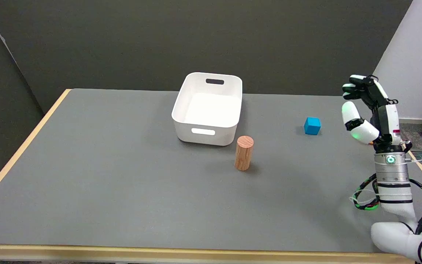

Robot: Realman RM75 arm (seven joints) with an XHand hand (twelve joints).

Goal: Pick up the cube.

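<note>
Right hand (368, 110) is up in the air over the far right edge of the table, wrist pointing down at the arm and fingers (355, 85) arching over toward the left with the thumb (354, 121) sticking out below them, so it's released and holding nothing, with a clear gap between thumb and fingers. Going across from the left now: the table (104, 190) has a plain grey top with a pale wood trim along its left and near edges, dark wall behind it. Around the middle toward the back sits a white plastic bin (207, 110), rectangular with rounded corners, with a slot handle cut in the far wall and another in the near wall, and nothing visible inside. Just in front of its right corner, near but not touching as far as I can tell, a wooden cylinder (244, 153) stands upright with a wood-grain look. Further right is the blue cube (312, 125), sitting flat on the table by itself, well apart from the cylinder and off to the left of the hand, which is not touching it. As for writing, I can't spot any brand or label on the bin, cylinder or cube; the only marking is a small glowing green ring symbol (391, 159) on the silver wrist section, plus black bands on the white arm and a bundle of multicoloured cables (365, 198) looping around the forearm.
</note>
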